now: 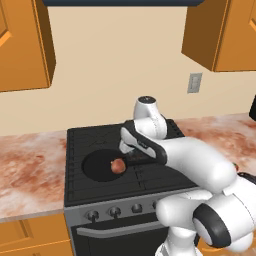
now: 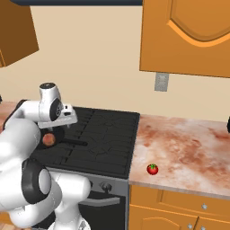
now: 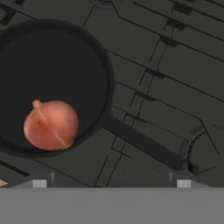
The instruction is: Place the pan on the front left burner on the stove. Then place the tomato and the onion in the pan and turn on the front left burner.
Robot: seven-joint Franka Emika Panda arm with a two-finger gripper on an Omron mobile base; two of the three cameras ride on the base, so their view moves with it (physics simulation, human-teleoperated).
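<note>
So the pan (image 1: 102, 165) is sitting on the front left burner (image 1: 85, 187) of the stove (image 2: 108, 134), left of centre in the left base view, and the onion (image 1: 118, 165) is already lying inside it, over at the rim on the side where the handle comes off. In the hand view the onion (image 3: 51, 124) is lower left, right against the pan's (image 3: 52, 65) inner wall. The end effector (image 3: 111, 183) hangs above the pan handle with its fingers spread wide and nothing between them, so it's let go.

The tomato (image 2: 152, 169) is what's left to fetch, I'd say. It sits alone on the mottled reddish stone surface (image 2: 188, 143), right of centre and low in the right base view, close to the front edge and well apart from the stove.

How it'll handle: small, round, smooth and glossy, so I'd guess light but prone to rolling or squirting out sideways if pinched off-centre. Probably soft-ish too, so a gentle squeeze. Best bet looks like coming straight down and closing across its widest part, below the little green tuft.

The pan is matte black with a long straight handle, and the grates are dark bars. The onion looks dull pinkish-brown with a faint seam.
</note>
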